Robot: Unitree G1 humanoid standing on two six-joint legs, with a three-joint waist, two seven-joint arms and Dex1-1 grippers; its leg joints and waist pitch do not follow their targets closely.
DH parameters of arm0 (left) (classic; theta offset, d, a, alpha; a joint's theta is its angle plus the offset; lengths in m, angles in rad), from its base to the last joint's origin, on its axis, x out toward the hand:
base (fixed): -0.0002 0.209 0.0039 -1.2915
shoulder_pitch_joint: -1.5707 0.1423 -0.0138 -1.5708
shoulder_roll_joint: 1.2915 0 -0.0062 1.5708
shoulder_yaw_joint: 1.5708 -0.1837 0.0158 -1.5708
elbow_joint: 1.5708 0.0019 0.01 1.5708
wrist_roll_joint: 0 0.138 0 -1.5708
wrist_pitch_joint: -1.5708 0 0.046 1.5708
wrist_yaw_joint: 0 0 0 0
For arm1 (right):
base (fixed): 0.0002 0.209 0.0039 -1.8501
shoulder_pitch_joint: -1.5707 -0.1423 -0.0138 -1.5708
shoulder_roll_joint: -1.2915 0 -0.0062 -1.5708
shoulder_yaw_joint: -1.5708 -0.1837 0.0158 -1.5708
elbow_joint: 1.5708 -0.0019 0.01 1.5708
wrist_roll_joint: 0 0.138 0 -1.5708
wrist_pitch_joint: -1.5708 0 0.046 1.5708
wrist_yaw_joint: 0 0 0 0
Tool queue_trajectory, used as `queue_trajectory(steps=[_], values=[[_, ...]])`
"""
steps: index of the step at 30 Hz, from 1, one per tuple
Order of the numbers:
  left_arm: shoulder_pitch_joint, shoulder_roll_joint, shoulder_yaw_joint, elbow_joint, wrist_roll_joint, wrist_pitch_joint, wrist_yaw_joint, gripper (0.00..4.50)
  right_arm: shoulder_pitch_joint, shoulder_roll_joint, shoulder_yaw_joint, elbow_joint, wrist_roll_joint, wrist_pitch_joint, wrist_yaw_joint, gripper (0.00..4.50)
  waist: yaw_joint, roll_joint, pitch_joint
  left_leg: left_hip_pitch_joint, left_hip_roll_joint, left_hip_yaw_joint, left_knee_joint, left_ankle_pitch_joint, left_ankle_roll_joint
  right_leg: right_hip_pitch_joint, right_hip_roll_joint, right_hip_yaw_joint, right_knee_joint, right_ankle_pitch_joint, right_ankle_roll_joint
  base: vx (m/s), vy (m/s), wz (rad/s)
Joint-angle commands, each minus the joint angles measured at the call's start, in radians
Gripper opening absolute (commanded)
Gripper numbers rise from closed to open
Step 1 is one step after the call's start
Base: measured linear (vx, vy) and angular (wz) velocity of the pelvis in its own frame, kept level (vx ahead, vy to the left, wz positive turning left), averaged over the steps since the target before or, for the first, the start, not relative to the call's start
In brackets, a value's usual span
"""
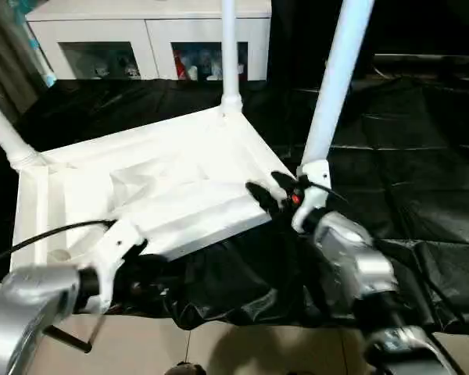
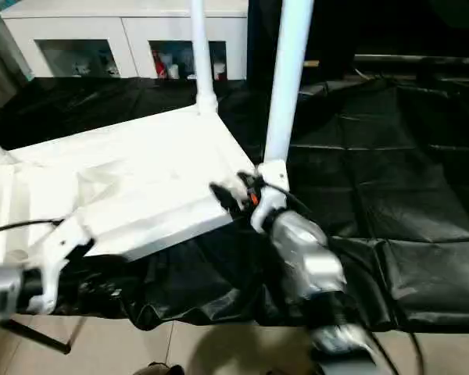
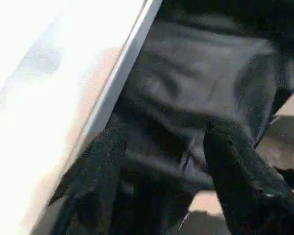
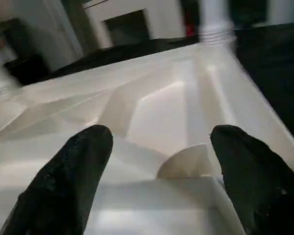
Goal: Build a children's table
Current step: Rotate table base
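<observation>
1. The children's table, a white plastic rectangular tabletop (image 1: 164, 187) with a ribbed underside, lay upside down on a black plastic sheet (image 1: 406, 156), its long axis running from the near left to the far right.
2. Three white tapered tube legs rose from it: a far one (image 1: 229, 55), a near-right one (image 1: 336, 86) and a left one (image 1: 4, 129); all three were cut off by the picture edges.
3. The tabletop's fourth corner lay behind the left arm and was hard to make out.
4. The right gripper (image 4: 161, 166) hovered at the tabletop's near-right corner, its black fingers (image 4: 73, 176) spread and empty.
5. The left gripper (image 3: 166, 166) sat beside the tabletop's near edge, fingers apart, clasping nothing.
6. White cabinets with glass fronts (image 1: 148, 39) stood beyond the tabletop.
</observation>
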Motion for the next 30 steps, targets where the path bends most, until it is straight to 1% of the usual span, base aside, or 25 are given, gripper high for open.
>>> queue_trajectory(steps=[1,2,3,4,5,6,7,8,10,11,12,14,17,18,19,21,22,23,24,25,26,27,28,29,30], values=[[0.015,-0.03,0.025,-0.009,0.06,-0.023,0.066,3.28,-0.046,0.002,-0.087,0.081,0.029,-0.046,-0.088,3.7,-0.006,0.009,-0.044,0.034,0.035,-0.02,-0.094,-0.362,-0.025,0.021,-0.039,0.042,-0.078,-0.324,-0.171,0.0,0.0,0.0],[0.013,-0.035,0.027,-0.002,0.074,-0.037,0.078,3.56,-0.056,0.0,-0.097,0.096,0.032,-0.055,-0.101,3.7,-0.007,0.008,-0.042,0.036,0.037,-0.02,-0.093,-0.361,-0.026,0.02,-0.04,0.043,-0.079,-0.313,-0.176,0.0,0.0,0.0],[0.005,-0.051,0.033,0.021,0.112,-0.077,0.118,3.6,-0.087,-0.008,-0.126,0.147,0.039,-0.084,-0.137,3.7,-0.003,0.01,-0.043,0.036,0.035,-0.018,-0.091,-0.356,-0.028,0.019,-0.039,0.043,-0.079,-0.303,-0.177,0.0,0.0,0.0],[0.001,-0.054,0.034,0.028,0.122,-0.088,0.13,3.6,-0.096,-0.01,-0.135,0.163,0.04,-0.093,-0.147,3.7,-0.003,0.009,-0.043,0.036,0.036,-0.018,-0.091,-0.354,-0.028,0.019,-0.039,0.043,-0.078,-0.295,-0.179,0.0,0.0,0.0],[-0.009,-0.064,0.044,0.032,0.125,-0.097,0.149,3.64,-0.118,-0.021,-0.162,0.196,0.055,-0.105,-0.17,3.7,0.002,0.004,-0.037,0.036,0.035,-0.015,-0.091,-0.355,-0.025,0.017,-0.038,0.044,-0.077,-0.291,-0.177,0.0,0.0,0.0],[-0.011,-0.064,0.045,0.032,0.124,-0.098,0.154,3.64,-0.123,-0.025,-0.167,0.204,0.057,-0.109,-0.174,3.7,0.002,0.004,-0.037,0.036,0.035,-0.015,-0.091,-0.355,-0.025,0.017,-0.038,0.044,-0.077,-0.291,-0.177,0.0,0.0,0.0],[-0.014,-0.065,0.047,0.031,0.121,-0.101,0.163,3.96,-0.133,-0.032,-0.176,0.22,0.061,-0.116,-0.182,3.7,0.007,0.004,-0.037,0.042,0.034,-0.013,-0.089,-0.346,-0.025,0.014,-0.036,0.045,-0.076,-0.274,-0.176,0.0,0.0,0.0],[-0.018,-0.058,0.044,0.03,0.118,-0.109,0.191,4.03,-0.163,-0.061,-0.191,0.272,0.057,-0.145,-0.202,3.7,0.009,-0.001,-0.035,0.043,0.034,-0.009,-0.088,-0.337,-0.022,0.013,-0.034,0.045,-0.076,-0.262,-0.179,0.0,0.0,0.0],[-0.017,-0.052,0.04,0.03,0.116,-0.11,0.2,4.02,-0.174,-0.07,-0.195,0.293,0.051,-0.157,-0.209,3.7,0.011,-0.002,-0.036,0.043,0.033,-0.008,-0.087,-0.321,-0.017,0.015,-0.034,0.046,-0.075,-0.257,-0.18,0.0,0.0,0.0],[-0.012,-0.044,0.022,0.038,0.129,-0.125,0.206,4.05,-0.202,-0.098,-0.211,0.336,0.048,-0.179,-0.219,3.7,0.013,-0.003,-0.039,0.039,0.033,-0.007,-0.084,-0.278,-0.004,0.017,-0.032,0.046,-0.071,-0.228,-0.18,0.0,0.0,0.0],[-0.011,-0.045,0.02,0.04,0.132,-0.128,0.206,4.2,-0.205,-0.101,-0.213,0.342,0.048,-0.182,-0.219,3.7,0.013,-0.003,-0.039,0.039,0.033,-0.007,-0.084,-0.278,-0.004,0.017,-0.032,0.046,-0.071,-0.228,-0.18,0.0,0.0,0.0],[-0.007,-0.054,0.008,0.05,0.151,-0.15,0.207,4.47,-0.235,-0.133,-0.23,0.39,0.047,-0.21,-0.224,3.7,0.012,-0.004,-0.043,0.027,0.031,-0.009,-0.08,-0.215,0.016,0.026,-0.031,0.043,-0.06,-0.164,-0.19,0.0,0.0,0.0],[-0.003,-0.074,0.005,0.058,0.147,-0.172,0.225,4.45,-0.275,-0.201,-0.252,0.457,0.05,-0.242,-0.221,3.7,0.011,-0.004,-0.049,0.022,0.027,-0.007,-0.071,-0.166,0.043,0.033,-0.03,0.041,-0.051,-0.08,-0.216,0.0,0.0,0.0],[-0.001,-0.074,0.005,0.059,0.146,-0.175,0.226,4.45,-0.278,-0.209,-0.254,0.464,0.051,-0.244,-0.22,3.7,0.013,-0.002,-0.051,0.02,0.026,-0.007,-0.069,-0.156,0.051,0.035,-0.031,0.04,-0.05,-0.066,-0.221,0.0,0.0,0.0],[0.017,-0.081,0.017,0.056,0.126,-0.199,0.22,4.45,-0.286,-0.245,-0.248,0.484,0.037,-0.253,-0.201,3.7,0.011,0.001,-0.052,0.016,0.024,-0.007,-0.065,-0.142,0.067,0.038,-0.03,0.038,-0.047,-0.041,-0.236,0.0,0.0,0.0],[0.04,-0.094,0.038,0.052,0.101,-0.221,0.216,4.45,-0.294,-0.276,-0.24,0.504,0.02,-0.264,-0.178,3.7,0.014,0.0,-0.055,0.015,0.024,-0.005,-0.059,-0.125,0.083,0.04,-0.031,0.038,-0.045,-0.016,-0.252,0.0,0.0,0.0],[0.063,-0.105,0.059,0.05,0.086,-0.247,0.211,4.45,-0.295,-0.29,-0.233,0.507,0.012,-0.268,-0.155,3.7,0.012,-0.002,-0.054,0.013,0.024,-0.005,-0.059,-0.125,0.089,0.041,-0.03,0.037,-0.046,-0.014,-0.257,0.0,0.0,0.0],[0.102,-0.126,0.095,0.045,0.066,-0.288,0.203,4.45,-0.299,-0.31,-0.224,0.516,0.001,-0.278,-0.118,3.7,0.01,0.003,-0.054,0.011,0.025,-0.004,-0.058,-0.134,0.094,0.041,-0.029,0.035,-0.05,-0.018,-0.263,0.0,0.0,0.0],[0.14,-0.143,0.124,0.042,0.052,-0.33,0.193,4.45,-0.299,-0.32,-0.22,0.514,0.0,-0.281,-0.082,3.7,0.01,0.0,-0.055,0.01,0.025,-0.005,-0.056,-0.137,0.097,0.044,-0.031,0.034,-0.049,-0.02,-0.268,0.0,0.0,0.0],[0.189,-0.164,0.153,0.036,0.034,-0.382,0.177,4.45,-0.293,-0.324,-0.219,0.499,0.008,-0.278,-0.039,3.7,0.013,0.013,-0.058,0.011,0.027,-0.006,-0.057,-0.161,0.1,0.046,-0.033,0.032,-0.051,-0.046,-0.271,0.0,0.0,0.0],[0.209,-0.173,0.163,0.035,0.026,-0.405,0.171,4.45,-0.291,-0.324,-0.219,0.496,0.012,-0.279,-0.02,3.7,0.01,0.005,-0.054,0.009,0.03,-0.006,-0.059,-0.184,0.104,0.046,-0.032,0.032,-0.056,-0.071,-0.269,0.0,0.0,0.0],[0.243,-0.194,0.184,0.029,0.007,-0.436,0.163,4.45,-0.281,-0.322,-0.213,0.48,0.016,-0.279,0.013,3.7,0.013,0.01,-0.05,0.012,0.033,-0.005,-0.062,-0.222,0.103,0.041,-0.032,0.033,-0.061,-0.122,-0.266,0.0,0.0,0.0],[0.285,-0.224,0.211,0.021,-0.02,-0.476,0.156,4.45,-0.251,-0.311,-0.192,0.439,0.013,-0.284,0.058,3.7,0.013,0.012,-0.048,0.011,0.032,-0.004,-0.063,-0.241,0.1,0.041,-0.033,0.033,-0.063,-0.144,-0.265,0.0,0.0,0.0],[0.294,-0.231,0.219,0.02,-0.025,-0.487,0.156,4.45,-0.244,-0.309,-0.186,0.43,0.011,-0.286,0.066,3.7,0.012,0.009,-0.044,0.008,0.036,-0.006,-0.069,-0.27,0.09,0.041,-0.033,0.034,-0.068,-0.186,-0.25,0.0,0.0,0.0],[0.321,-0.266,0.249,0.017,-0.051,-0.532,0.163,4.45,-0.209,-0.297,-0.16,0.385,0.005,-0.29,0.098,3.7,0.015,0.012,-0.039,0.016,0.038,-0.005,-0.072,-0.315,0.078,0.033,-0.032,0.035,-0.074,-0.241,-0.238,0.0,0.0,0.0]])
